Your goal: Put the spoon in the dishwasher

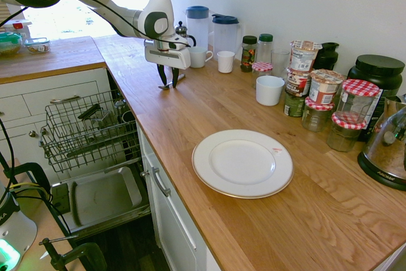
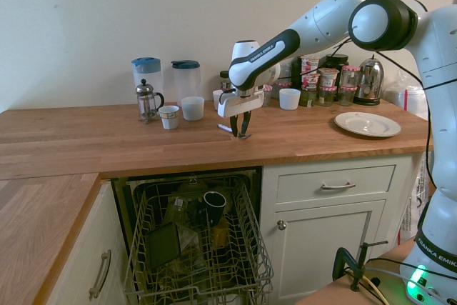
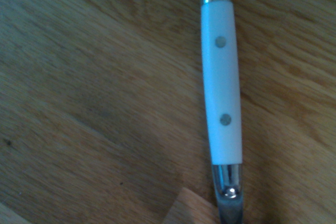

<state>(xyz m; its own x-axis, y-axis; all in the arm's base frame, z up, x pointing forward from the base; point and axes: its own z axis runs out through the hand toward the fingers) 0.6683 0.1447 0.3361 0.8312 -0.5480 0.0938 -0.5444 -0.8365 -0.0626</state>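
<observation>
spoon (image 3: pixel 221 93) on counter (image 1: pixel 209 115), dishwasher (image 2: pixel 200 248) below

The arm (image 2: pixel 335 16) is glossy white with rounded segments and black bands at the joints. A black cable runs along it. The white gripper (image 2: pixel 240 132) body carries dark fingers, and "FRANKA EMIKA" is printed in white on black near the base.
</observation>
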